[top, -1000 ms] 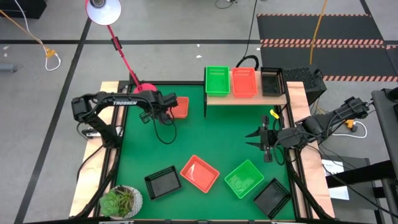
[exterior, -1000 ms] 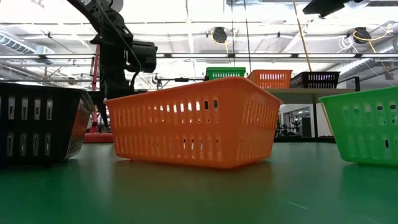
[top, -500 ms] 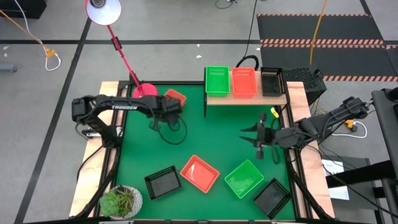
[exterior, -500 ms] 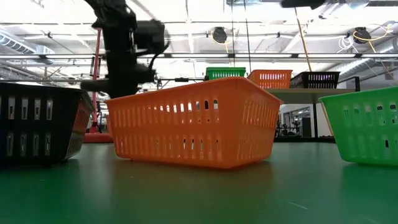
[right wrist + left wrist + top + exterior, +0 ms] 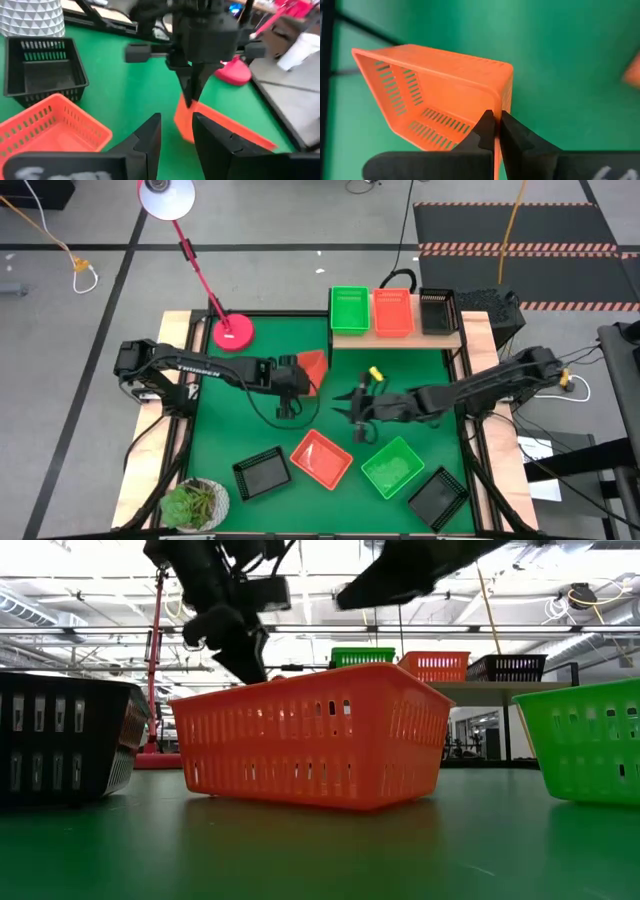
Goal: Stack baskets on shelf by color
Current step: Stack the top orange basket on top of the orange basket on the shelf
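L tool (image 5: 302, 372) pinches the rim of an orange basket (image 5: 312, 365), fingers (image 5: 487, 131) pressed onto its wall; basket hangs tilted above the table (image 5: 240, 430), in front of the shelf (image 5: 395, 335), off its green-basket end. R tool (image 5: 357, 402) fingers spread, nothing between them, hovering just beside the held basket and pointing at it; wrist view shows that basket close ahead past its fingers (image 5: 150, 135).

Shelf at the table's back edge carries 3 baskets in a row: green (image 5: 349, 309), orange (image 5: 393, 311), black (image 5: 437, 310), side by side.

Loose baskets on the table, all farther from the shelf than the tools: orange one (image 5: 321, 458) in the middle, green one (image 5: 393, 467) just beside it, black one (image 5: 261, 472) on its other side, 2nd black one (image 5: 438, 497) by the table corner past the green.

Red lamp base (image 5: 232, 331) near the table's back corner, well apart from the shelf. Potted plant (image 5: 195, 504) at the front corner, near the black basket.
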`<action>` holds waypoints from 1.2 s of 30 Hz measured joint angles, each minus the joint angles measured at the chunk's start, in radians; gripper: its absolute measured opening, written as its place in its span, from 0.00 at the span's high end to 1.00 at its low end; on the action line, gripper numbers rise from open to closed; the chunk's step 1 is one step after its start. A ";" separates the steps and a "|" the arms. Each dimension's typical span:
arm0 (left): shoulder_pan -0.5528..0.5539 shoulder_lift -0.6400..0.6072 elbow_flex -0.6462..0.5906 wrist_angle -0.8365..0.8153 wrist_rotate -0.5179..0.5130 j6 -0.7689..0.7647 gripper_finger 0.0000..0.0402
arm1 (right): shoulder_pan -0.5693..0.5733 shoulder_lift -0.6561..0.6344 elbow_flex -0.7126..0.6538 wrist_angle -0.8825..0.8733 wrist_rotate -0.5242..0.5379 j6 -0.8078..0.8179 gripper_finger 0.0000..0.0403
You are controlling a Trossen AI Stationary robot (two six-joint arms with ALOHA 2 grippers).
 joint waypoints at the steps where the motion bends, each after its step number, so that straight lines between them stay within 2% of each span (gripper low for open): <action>1: -0.010 0.008 0.000 0.023 0.009 -0.004 0.97 | -0.006 0.032 0.027 -0.011 -0.009 0.007 0.72; 8: -0.038 0.071 -0.003 0.104 0.015 -0.003 0.93 | -0.019 0.225 0.170 -0.055 -0.032 0.000 0.62; 15: -0.038 0.110 -0.003 0.179 0.013 -0.057 0.93 | -0.048 0.285 0.183 -0.083 -0.032 -0.014 0.52; 18: -0.045 0.102 -0.004 0.189 0.013 -0.071 0.85 | -0.062 0.283 0.173 -0.105 -0.057 -0.033 0.51; 25: -0.053 0.084 -0.004 0.228 0.016 -0.132 0.57 | -0.077 0.281 0.158 -0.133 -0.063 -0.067 0.54; 30: -0.053 0.023 -0.004 0.155 0.016 -0.173 0.49 | -0.102 0.283 0.108 -0.091 -0.108 -0.067 0.56; 36: -0.049 -0.077 -0.004 -0.044 -0.001 -0.243 0.52 | -0.141 0.282 0.045 0.010 -0.153 -0.090 0.57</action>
